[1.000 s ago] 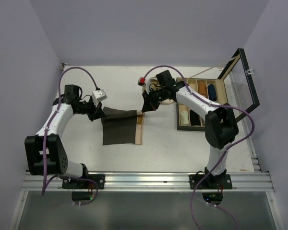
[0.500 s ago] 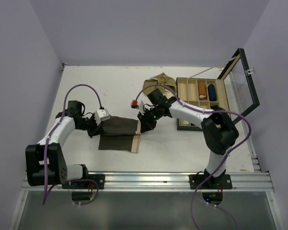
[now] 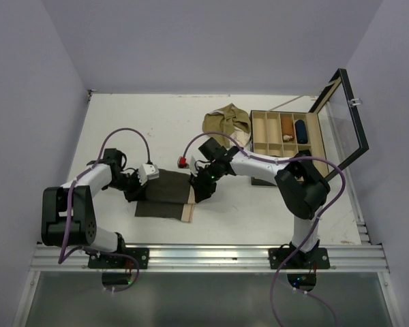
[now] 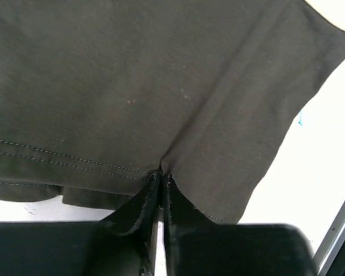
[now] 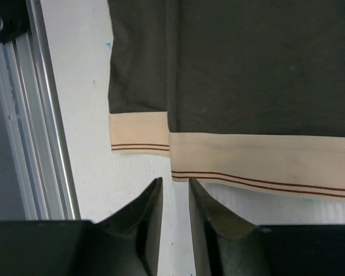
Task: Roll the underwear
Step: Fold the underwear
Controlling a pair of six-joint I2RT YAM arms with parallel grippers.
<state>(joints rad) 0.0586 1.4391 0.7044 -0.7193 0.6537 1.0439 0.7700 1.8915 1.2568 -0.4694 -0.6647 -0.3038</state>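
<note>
On a white table (image 3: 259, 211), the dark brown boxer briefs (image 3: 162, 197) lie partly folded over between two robot arms, near the front edge, with the beige waistband (image 3: 188, 208) toward the right arm. The left gripper (image 4: 161, 172) is clamped tight on the stitched hem at the opposite end, a pinch of dark cloth caught between its closed fingers. The right gripper (image 5: 174, 183) sits low over the table just off the waistband's edge, its fingers a narrow gap apart and holding nothing; bare table shows between them. In the right wrist view the waistband, marked with thin red-brown stripes, appears in two offset layers, with an aluminium rail (image 5: 40, 115) running along the table edge beside it. Farther back, the olive-tan boxer briefs (image 3: 226, 121) lie crumpled just beside a wooden box (image 3: 286, 139) divided into compartments, its glass lid (image 3: 341, 116) standing open; a dark blue roll (image 3: 300, 128) rests in one compartment.
</note>
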